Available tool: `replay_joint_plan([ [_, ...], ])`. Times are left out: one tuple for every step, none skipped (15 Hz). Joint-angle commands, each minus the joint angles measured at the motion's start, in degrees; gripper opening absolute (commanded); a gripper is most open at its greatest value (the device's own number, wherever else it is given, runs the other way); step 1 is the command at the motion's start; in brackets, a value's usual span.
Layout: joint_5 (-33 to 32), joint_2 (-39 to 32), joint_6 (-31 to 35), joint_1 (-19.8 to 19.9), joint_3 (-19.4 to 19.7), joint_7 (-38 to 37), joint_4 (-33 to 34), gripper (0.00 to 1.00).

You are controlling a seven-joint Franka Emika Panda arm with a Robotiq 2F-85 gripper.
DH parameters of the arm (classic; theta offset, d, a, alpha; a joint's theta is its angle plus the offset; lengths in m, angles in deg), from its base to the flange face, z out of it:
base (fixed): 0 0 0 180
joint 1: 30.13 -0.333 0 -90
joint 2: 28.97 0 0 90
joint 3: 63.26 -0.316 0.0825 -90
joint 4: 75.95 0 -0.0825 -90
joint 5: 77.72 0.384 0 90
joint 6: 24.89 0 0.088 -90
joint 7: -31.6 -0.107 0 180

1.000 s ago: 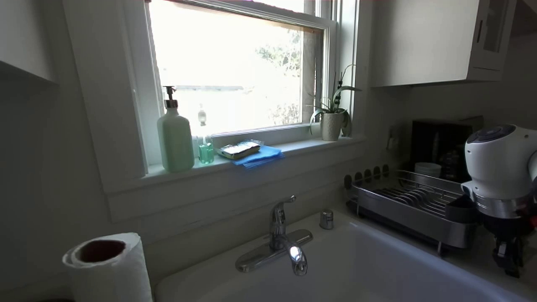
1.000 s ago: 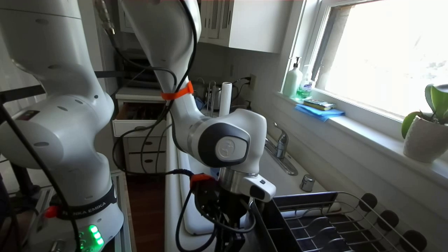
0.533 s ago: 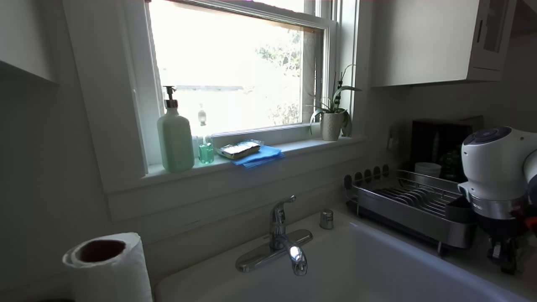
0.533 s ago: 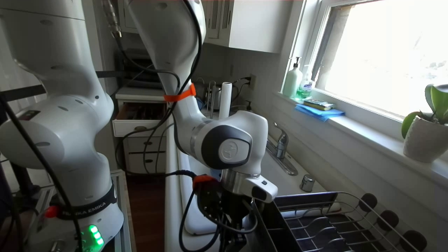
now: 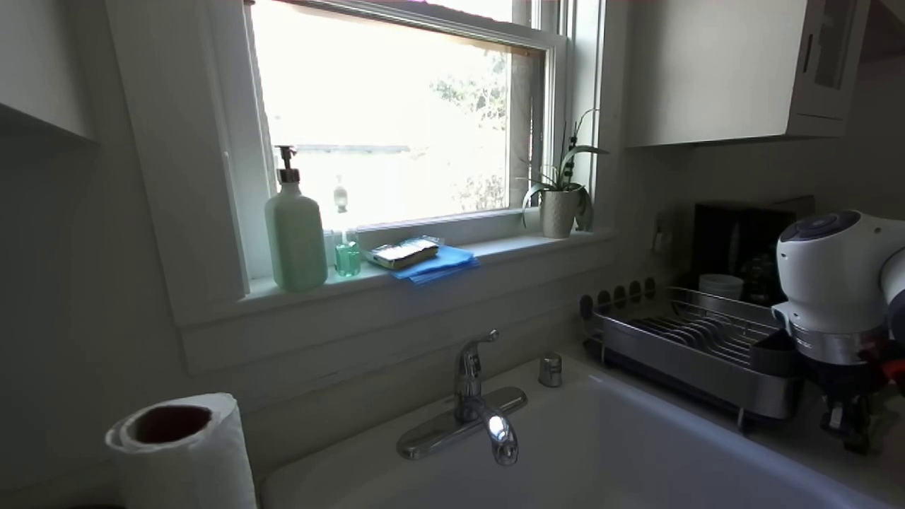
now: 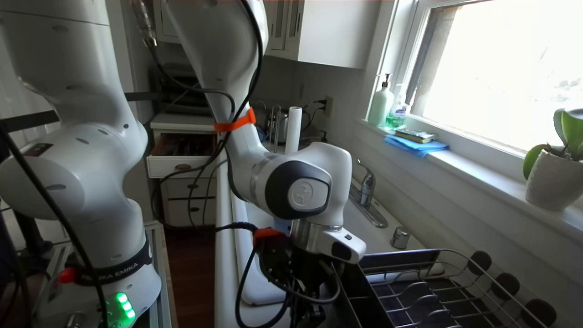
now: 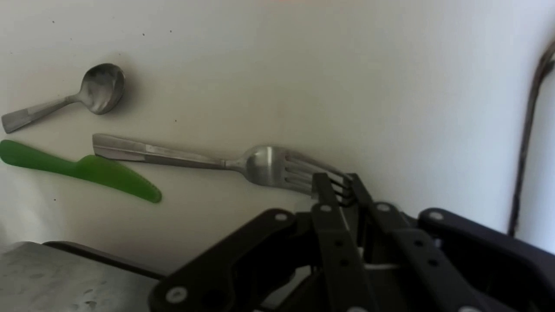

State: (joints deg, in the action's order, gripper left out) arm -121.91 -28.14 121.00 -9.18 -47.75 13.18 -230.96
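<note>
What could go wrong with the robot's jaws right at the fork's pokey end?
The jaws stand slightly apart at the prong end of the fork, so a squeeze there might slip and make it skid.

Its handle lies against, or almost against, the green knife, so a nudge could push that too.

And in both exterior views the arm is close beside the dish rack, so a sideways swing might bump it.

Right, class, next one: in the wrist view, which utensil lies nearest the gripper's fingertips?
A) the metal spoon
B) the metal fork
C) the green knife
B: the metal fork shows its tines right at the gripper, while the green knife and metal spoon lie farther off.
</note>
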Motion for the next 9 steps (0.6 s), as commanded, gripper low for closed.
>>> replay_joint_plan([
  [-0.9, 3.0, -4.0, 0.0, 2.0, 2.0, 0.0, 0.03],
  [-0.8, 3.7, -5.4, 0.1, 2.2, 2.7, 0.2, 0.03],
  [-0.9, 4.8, -7.3, 0.3, 2.4, 3.3, 0.3, 0.03],
  [-1.2, 5.7, -9.0, 0.3, 2.5, 3.3, 0.5, 0.03],
  [-1.3, 6.7, -10.8, 0.4, 2.6, 3.4, 0.7, 0.03],
  [-1.7, 7.7, -12.4, 0.5, 2.5, 3.1, 0.8, 0.03],
  [-1.8, 8.6, -13.8, 0.6, 2.4, 3.1, 1.1, 0.03],
  [-1.9, 9.2, -15.1, 0.7, 2.3, 2.7, 1.5, 0.03],
  [-1.7, 9.8, -16.2, 0.8, 2.3, 3.0, 1.8, 0.03],
])
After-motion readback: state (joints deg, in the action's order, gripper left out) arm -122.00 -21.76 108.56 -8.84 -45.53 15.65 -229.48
